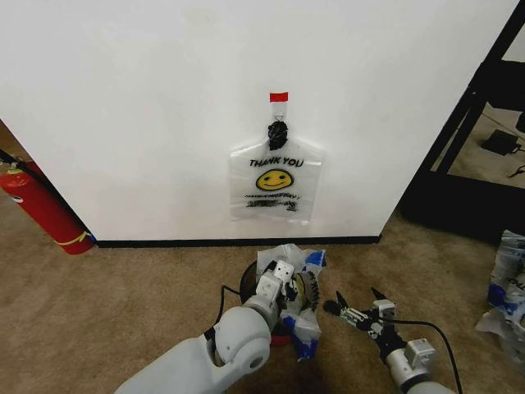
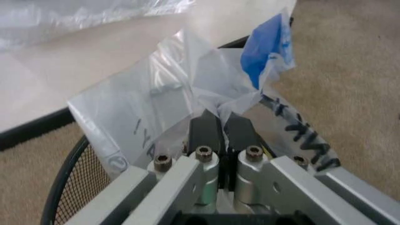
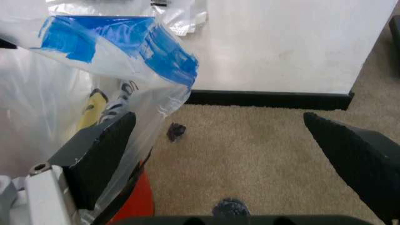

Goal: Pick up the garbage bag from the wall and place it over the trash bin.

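The garbage bag point(image 1: 299, 316), thin clear plastic with blue patches and dark lettering, lies crumpled over the trash bin point(image 1: 248, 286), a black mesh basket with a red base on the carpet below the wall point(image 1: 164, 123). My left gripper point(image 1: 286, 283) is over the bin, shut on a fold of the bag point(image 2: 156, 103); its fingertips point(image 2: 206, 129) pinch the plastic above the mesh rim point(image 2: 65, 180). My right gripper point(image 1: 354, 300) hovers open just right of the bin, both fingers clear of the bag point(image 3: 93, 70).
A second clear bag point(image 1: 275, 182) printed THANK YOU with a smiley hangs from a black hook point(image 1: 278, 131) under a red tape tab point(image 1: 279, 97). A red fire extinguisher point(image 1: 41, 205) leans at the left. A black shelf frame point(image 1: 476, 123) and more plastic bags point(image 1: 509, 287) sit at the right.
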Robot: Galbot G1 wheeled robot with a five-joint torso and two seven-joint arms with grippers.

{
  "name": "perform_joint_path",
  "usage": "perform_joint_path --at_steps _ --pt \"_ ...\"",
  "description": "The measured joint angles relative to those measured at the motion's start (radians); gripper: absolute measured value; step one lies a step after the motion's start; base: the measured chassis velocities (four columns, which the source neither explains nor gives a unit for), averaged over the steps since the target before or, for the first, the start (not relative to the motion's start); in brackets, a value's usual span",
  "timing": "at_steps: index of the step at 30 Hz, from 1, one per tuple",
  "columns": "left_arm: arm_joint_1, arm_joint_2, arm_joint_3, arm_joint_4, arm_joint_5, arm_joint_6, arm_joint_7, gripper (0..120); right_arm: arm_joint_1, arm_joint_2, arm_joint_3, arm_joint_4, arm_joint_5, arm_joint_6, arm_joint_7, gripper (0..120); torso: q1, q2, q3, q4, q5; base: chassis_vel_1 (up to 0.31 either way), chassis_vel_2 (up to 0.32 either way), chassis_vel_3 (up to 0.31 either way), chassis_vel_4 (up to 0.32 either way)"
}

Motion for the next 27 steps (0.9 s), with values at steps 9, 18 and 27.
perform_joint_path --at_steps 9,18,27 --pt "0.011 -0.024 -0.06 0.03 -0.058 -0.001 -0.027 0 0.003 0.0 -0.006 -0.003 0.0 -0.001 -0.003 100 0.0 0.0 0.0 0.0 0.0 0.0 0.0 0.0 0.0" --pt "0.049 -0.022 -0.115 0.042 -0.098 -0.003 -0.043 0 0.049 -0.007 -0.039 -0.004 0.124 -0.012 -0.022 100 0.0 0.0 0.0 0.0 0.0 0.0 0.0 0.0 0.0" --pt "0.092 -0.02 -0.154 0.028 -0.094 -0.005 -0.043 0 0.195 -0.064 -0.084 -0.016 0.39 -0.148 -0.063 100 0.0 0.0 0.0 0.0001 -0.0001 0.0 0.0 0.0 0.0"
